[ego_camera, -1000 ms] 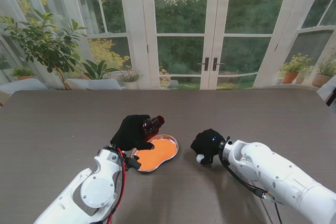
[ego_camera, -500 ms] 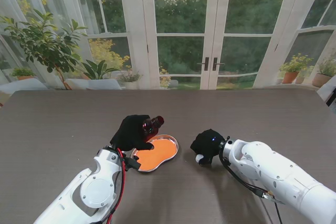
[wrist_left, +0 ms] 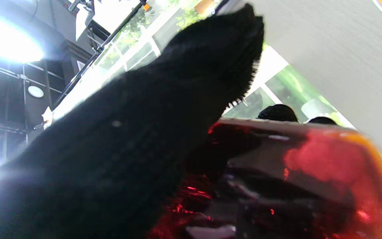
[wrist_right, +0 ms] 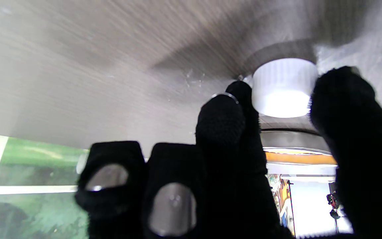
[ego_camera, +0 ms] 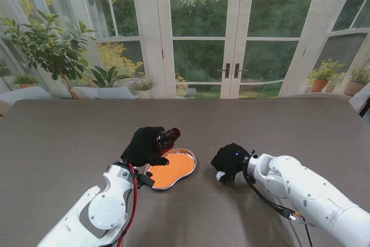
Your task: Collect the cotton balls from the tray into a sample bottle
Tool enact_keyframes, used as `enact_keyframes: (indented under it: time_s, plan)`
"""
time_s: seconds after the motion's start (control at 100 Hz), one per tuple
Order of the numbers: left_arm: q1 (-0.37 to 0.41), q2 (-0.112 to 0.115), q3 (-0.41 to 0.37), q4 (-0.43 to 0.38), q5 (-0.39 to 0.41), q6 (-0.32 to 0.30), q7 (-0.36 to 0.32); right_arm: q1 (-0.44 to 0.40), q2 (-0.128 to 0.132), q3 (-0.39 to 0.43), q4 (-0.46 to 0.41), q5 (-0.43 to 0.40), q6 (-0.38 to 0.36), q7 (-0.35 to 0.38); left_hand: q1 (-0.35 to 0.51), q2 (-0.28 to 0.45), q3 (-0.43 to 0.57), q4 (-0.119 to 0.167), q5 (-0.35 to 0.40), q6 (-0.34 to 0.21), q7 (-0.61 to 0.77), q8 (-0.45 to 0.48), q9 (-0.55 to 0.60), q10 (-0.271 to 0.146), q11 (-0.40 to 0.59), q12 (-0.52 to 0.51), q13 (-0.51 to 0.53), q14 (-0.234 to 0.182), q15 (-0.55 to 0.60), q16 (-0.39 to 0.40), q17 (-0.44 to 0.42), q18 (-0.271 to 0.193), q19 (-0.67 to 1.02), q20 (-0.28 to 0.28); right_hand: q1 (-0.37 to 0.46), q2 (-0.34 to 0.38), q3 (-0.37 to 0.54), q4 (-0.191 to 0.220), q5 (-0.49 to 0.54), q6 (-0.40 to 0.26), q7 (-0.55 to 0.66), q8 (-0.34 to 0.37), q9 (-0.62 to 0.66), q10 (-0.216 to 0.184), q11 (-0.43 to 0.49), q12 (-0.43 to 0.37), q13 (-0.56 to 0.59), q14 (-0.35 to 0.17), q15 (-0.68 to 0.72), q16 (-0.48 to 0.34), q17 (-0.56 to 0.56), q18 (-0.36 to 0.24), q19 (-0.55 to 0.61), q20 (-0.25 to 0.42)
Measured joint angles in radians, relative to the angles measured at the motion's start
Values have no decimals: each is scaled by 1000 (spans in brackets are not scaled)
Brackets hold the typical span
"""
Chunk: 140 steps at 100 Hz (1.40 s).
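Holding the dark red bottle tilted, neck pointing far-right, the left hand is wrapped around it above the orange tray's near-left end. Right hand, right of the tray, pinches a white cap against the table. Cotton balls: discernible inside the bottle.

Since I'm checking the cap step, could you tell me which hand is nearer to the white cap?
Right. The right hand has its fingers around the white cap on the table; the left hand is across the tray, holding the bottle.
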Motion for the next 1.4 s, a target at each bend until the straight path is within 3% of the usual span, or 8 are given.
enact_keyframes:
  time_s: [0.21, 0.54, 0.79, 0.97, 1.2, 1.4]
  plan:
    - [-1, 0, 1, 0, -1, 5, -2, -13, -2, 30, 0, 16, -31, 21, 0, 0, 0, 0, 0, 0, 0, 0, 0, 0, 0, 0, 0, 0, 0, 0, 0, 0, 0, 0, 0, 1, 0, 0, -1, 0, 0, 0, 0, -2, 0, 1, 0, -2, 0, 0, 0, -1, 0, 0]
    - [-1, 0, 1, 0, -3, 19, -8, -77, -9, 161, -60, 49, -39, 105, 0, 0, 0, 0, 0, 0, 0, 0, 0, 0, 0, 0, 0, 0, 0, 0, 0, 0, 0, 0, 0, 1, 0, 0, -1, 0, 0, 0, 0, -3, 0, 1, 0, -3, -1, 0, 0, -2, 0, 0]
    - [-4, 3, 2, 7, -9, 29, -29, -186, -11, 358, -226, 73, -16, 232, 0, 0, 0, 0, 0, 0, 0, 0, 0, 0, 0, 0, 0, 0, 0, 0, 0, 0, 0, 0, 0, 1, 0, 0, -1, 0, 0, 0, 0, -3, 0, 1, 0, -3, -1, 0, 0, -2, 0, 0]
    - [-3, 6, 2, 16, -12, 32, -42, -262, -17, 480, -372, 138, 47, 308, 0, 0, 0, 0, 0, 0, 0, 0, 0, 0, 0, 0, 0, 0, 0, 0, 0, 0, 0, 0, 0, 2, 0, 0, -1, 0, 0, 0, 0, -3, 0, 1, 0, -3, -1, 0, 0, -2, 0, 0]
    - [-4, 10, 5, 27, -17, 36, -61, -330, -26, 589, -542, 202, 101, 344, 0, 0, 0, 0, 0, 0, 0, 0, 0, 0, 0, 0, 0, 0, 0, 0, 0, 0, 0, 0, 0, 2, 0, 0, -1, 0, 0, 0, 0, -3, 0, 1, 0, -3, -1, 0, 0, -2, 0, 0]
    - [-16, 13, 20, 46, -25, 37, -71, -359, -35, 630, -652, 254, 147, 339, 0, 0, 0, 0, 0, 0, 0, 0, 0, 0, 0, 0, 0, 0, 0, 0, 0, 0, 0, 0, 0, 2, 0, 0, -1, 0, 0, 0, 0, -3, 0, 1, 0, -3, -1, 0, 0, -2, 0, 0]
